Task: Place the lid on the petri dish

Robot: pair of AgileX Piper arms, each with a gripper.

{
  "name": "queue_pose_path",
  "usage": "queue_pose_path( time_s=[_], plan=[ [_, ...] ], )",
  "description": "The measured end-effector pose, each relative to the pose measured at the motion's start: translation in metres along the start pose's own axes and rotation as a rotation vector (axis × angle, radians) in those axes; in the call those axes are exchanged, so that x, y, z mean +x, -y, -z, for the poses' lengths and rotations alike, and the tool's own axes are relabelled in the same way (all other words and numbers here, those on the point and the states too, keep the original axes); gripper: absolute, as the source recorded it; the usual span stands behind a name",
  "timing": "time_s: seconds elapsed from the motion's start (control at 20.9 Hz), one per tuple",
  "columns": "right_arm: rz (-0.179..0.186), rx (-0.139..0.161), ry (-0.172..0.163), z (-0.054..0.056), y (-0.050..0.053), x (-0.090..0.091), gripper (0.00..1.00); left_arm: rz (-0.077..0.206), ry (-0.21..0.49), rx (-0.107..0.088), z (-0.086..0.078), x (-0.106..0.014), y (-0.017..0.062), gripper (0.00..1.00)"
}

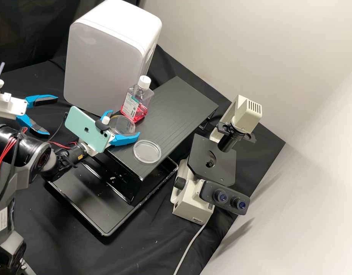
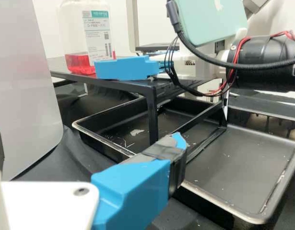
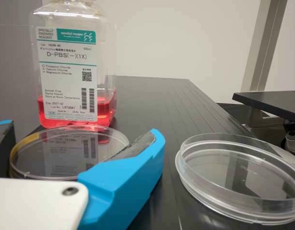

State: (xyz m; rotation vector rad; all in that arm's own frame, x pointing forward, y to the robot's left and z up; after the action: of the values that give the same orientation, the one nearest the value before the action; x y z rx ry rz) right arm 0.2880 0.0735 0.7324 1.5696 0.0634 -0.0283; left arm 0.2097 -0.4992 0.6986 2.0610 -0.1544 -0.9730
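On the black raised shelf [image 1: 176,103] lie two clear round pieces. The lid [image 1: 121,124] [image 3: 65,151], with a yellowish rim, rests flat between the blue fingers of my right gripper [image 1: 118,126], which is shut on its edges. One fingertip [image 3: 137,148] presses on the lid's rim. The open petri dish [image 1: 147,151] [image 3: 238,175] sits on the shelf just beside it, toward the front edge. My left gripper [image 1: 42,114] hangs open and holds nothing at the far left, away from the shelf. One of its fingers [image 2: 157,165] shows over the tray.
A bottle of pink liquid [image 1: 136,100] [image 3: 73,72] stands right behind the lid. A white box [image 1: 107,53] sits at the back, a microscope [image 1: 218,160] to the right. A black tray [image 1: 103,198] [image 2: 233,172] lies under the shelf.
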Motion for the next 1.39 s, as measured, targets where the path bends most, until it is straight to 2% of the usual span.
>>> queue_pose_path(
  time_s=[0.19,0.96,1.1,1.39],
  plan=[
    [-0.001,0.012,0.006,-0.002,-0.001,0.001,0.00,0.000,0.000,0.000,0.000,0.000,0.0000,1.00],
    [-0.001,0.012,0.006,-0.002,-0.001,0.001,0.00,0.000,0.000,0.000,0.000,0.000,0.0000,1.00],
    [-0.008,0.017,-0.001,0.000,-0.004,-0.001,0.00,0.000,0.000,0.000,0.000,0.000,0.0000,1.00],
    [-0.031,0.031,-0.014,0.004,-0.017,-0.017,0.00,0.000,0.000,0.000,0.000,0.000,0.0000,1.00]
  ],
)
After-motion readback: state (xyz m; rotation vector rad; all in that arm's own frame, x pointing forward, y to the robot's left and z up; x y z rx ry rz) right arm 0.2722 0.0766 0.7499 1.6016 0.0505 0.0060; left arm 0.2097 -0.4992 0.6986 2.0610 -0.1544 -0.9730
